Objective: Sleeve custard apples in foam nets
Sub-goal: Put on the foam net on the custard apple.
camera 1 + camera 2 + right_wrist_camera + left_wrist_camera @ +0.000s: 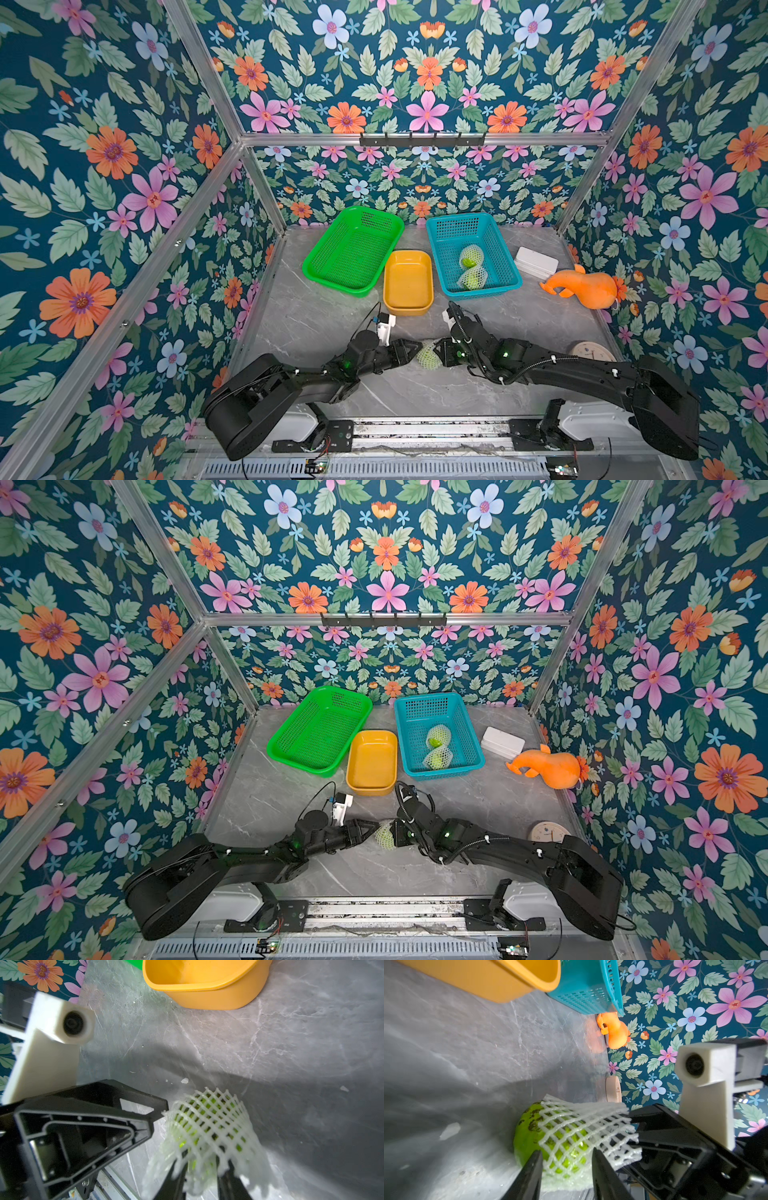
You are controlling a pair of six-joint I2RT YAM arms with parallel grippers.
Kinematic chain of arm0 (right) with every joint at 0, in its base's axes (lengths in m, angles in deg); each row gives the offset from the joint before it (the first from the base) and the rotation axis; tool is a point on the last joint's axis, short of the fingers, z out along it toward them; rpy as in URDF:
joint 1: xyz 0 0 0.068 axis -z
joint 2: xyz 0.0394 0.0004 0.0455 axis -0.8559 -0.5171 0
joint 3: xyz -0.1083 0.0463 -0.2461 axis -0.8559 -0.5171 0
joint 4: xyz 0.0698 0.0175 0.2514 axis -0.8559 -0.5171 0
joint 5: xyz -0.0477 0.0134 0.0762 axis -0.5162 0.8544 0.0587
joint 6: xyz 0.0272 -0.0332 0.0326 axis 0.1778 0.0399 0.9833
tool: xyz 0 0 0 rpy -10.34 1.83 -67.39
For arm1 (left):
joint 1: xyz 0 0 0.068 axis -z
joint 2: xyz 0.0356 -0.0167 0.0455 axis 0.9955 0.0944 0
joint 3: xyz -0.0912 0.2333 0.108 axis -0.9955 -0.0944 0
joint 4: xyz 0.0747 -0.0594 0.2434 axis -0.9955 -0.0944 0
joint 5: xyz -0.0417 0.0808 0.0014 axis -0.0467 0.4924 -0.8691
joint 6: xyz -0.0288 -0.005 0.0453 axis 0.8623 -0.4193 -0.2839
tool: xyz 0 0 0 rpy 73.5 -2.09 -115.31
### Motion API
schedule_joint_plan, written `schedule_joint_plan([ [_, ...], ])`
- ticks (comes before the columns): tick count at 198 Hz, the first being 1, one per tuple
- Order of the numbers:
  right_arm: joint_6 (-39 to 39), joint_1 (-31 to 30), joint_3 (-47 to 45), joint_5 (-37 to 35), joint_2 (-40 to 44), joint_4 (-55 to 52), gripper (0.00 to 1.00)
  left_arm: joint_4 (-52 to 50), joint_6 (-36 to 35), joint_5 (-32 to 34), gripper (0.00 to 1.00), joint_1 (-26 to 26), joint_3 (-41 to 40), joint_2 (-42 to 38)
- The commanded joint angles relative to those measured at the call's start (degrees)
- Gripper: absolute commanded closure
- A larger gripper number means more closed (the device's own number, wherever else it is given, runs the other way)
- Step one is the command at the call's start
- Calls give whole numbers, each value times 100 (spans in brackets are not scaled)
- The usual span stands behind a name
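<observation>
Speckled round custard apple [527,1136], diamond-mesh foam net [583,1122]

No legible text, labels, brand names, numbers or signs anywhere in view. Only faint dark marks on a round cream dial [592,352] at the right, seen in both top views [548,832] and edge-on from the left wrist [613,1088]; too small and blurred to read.
</observation>
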Motion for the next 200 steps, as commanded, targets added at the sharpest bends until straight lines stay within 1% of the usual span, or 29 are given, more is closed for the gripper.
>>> schedule_joint_plan([
  [1, 12, -8, 56, -81, 28, -51, 74, -501, -302, 241, 55, -6, 29, -236],
  [24, 4, -8, 93, -73, -12, -51, 74, -675, -379, 161, 53, -6, 75, -235],
  [60, -5, -5, 135, -55, -48, -43, 74, -611, -379, 78, 53, -11, 110, 90],
  [99, -5, -10, 146, -46, -65, -68, 74, -341, -353, 8, 56, -13, 206, 460],
  [128, 0, -5, 144, -46, -80, -54, 75, 40, -255, -89, 58, -11, 255, 758],
  [163, 21, -6, 118, -63, -82, -39, 75, 560, -41, -214, 65, -11, 268, 1086],
  [181, 39, -2, 104, -81, -51, -98, 75, 809, 89, -278, 65, -14, 240, 1165],
  [200, 57, -5, 61, -98, 78, -236, 76, 741, 82, -232, 66, -12, 174, 1064],
])
